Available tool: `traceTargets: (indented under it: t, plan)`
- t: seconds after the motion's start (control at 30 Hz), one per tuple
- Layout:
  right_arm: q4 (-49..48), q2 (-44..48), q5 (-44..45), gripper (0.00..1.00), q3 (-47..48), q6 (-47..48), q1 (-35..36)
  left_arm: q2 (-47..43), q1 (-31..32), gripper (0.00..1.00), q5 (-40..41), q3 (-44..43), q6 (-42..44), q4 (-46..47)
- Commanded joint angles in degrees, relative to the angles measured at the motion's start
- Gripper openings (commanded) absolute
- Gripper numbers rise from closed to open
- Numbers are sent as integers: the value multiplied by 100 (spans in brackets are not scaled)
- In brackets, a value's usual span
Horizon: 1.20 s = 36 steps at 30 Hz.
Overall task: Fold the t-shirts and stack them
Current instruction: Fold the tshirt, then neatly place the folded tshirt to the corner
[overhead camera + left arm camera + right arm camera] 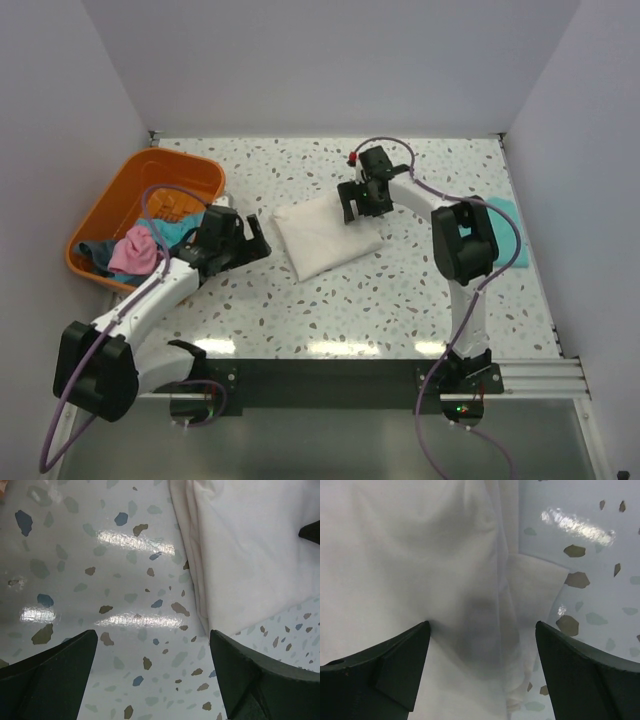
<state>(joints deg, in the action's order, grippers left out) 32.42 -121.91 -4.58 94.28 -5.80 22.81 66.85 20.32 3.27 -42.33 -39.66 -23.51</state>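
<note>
Folded cream-white t-shirt [322, 238] lies mid-way across the counter [400, 295]; right gripper [361, 210] hangs over its far edge, jaws spread, empty; left gripper [256, 238], likewise spread and empty, stands just off its left edge; right arm nearer.

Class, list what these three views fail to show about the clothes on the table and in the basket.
1. Teal cloth: top view, right arm covers most; folded or not, cannot tell.
2. Basket contents: top view, heaped cloths overlap; count unclear.
3. Cream shirt far corner: top view, right gripper hides it; wrist views cut off its edges.
</note>
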Motion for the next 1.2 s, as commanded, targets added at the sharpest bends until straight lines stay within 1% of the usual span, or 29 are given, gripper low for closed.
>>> traceTargets:
  t: [0.0, 0.13, 0.23, 0.27, 0.33, 0.37, 0.43, 0.47, 0.5, 0.53, 0.57, 0.63, 0.7, 0.77, 0.8, 0.87, 0.93, 1.03, 1.17]
  plan:
    - [-333, -9, -201, 88, -452, -315, -13, -268, -10, 100, 69, 75, -7, -110]
    - [-421, 18, -271, 84, -700, -500, 13, -541, -10, 100, 104, 146, -33, -215]
    - [-579, 88, -306, 75, -1007, -606, 75, -716, -10, 100, 148, 207, -51, -286]
    - [-727, 114, -333, 66, -1095, -658, 101, -761, -10, 100, 165, 225, -68, -330]
    - [-886, 184, -412, 51, -1359, -877, 119, -892, -10, 100, 183, 286, -86, -356]
    - [-1018, 202, -456, 38, -1421, -931, 136, -945, -10, 100, 244, 321, -77, -365]
    - [-1133, 325, -491, 26, -1570, -1028, 171, -1007, -10, 100, 349, 365, -95, -452]
    - [-1159, 360, -448, 18, -1597, -1028, 197, -1007, -10, 100, 402, 357, -77, -549]
    - [-1159, 448, -360, 13, -1640, -1028, 206, -1007, -10, 100, 411, 348, -60, -584]
    - [-1159, 518, -246, 7, -1676, -1011, 207, -1042, -10, 100, 403, 348, -51, -611]
    - [-1064, 728, 138, 0, -1702, -1002, 207, -1077, -10, 100, 429, 348, -33, -655]
    - [-870, 940, 457, 0, -1720, -941, 207, -1173, -10, 100, 464, 365, -16, -690]
    - [-484, 1239, 1358, 0, -1668, -774, 206, -1253, -10, 100, 587, 365, 19, -752]
    - [-64, 1493, 1871, 0, -1623, -642, 180, -1332, -19, 100, 718, 322, 55, -848]
    - [70, 1581, 2273, 0, -1589, -572, 180, -1359, -19, 100, 745, 313, 64, -866]
    - [472, 1740, 2653, 0, -1562, -448, 119, -1385, -19, 100, 772, 278, 107, -910]
    - [677, 1994, 3109, 0, -1570, -247, 49, -1394, -19, 100, 746, 242, 116, -910]
    - [897, 2363, 3367, 0, -1606, 34, -188, -1342, -19, 100, 693, 207, 169, -866]
    - [1107, 2794, 3384, 0, -1597, 492, -610, -1157, -19, 100, 728, 84, 274, -936]
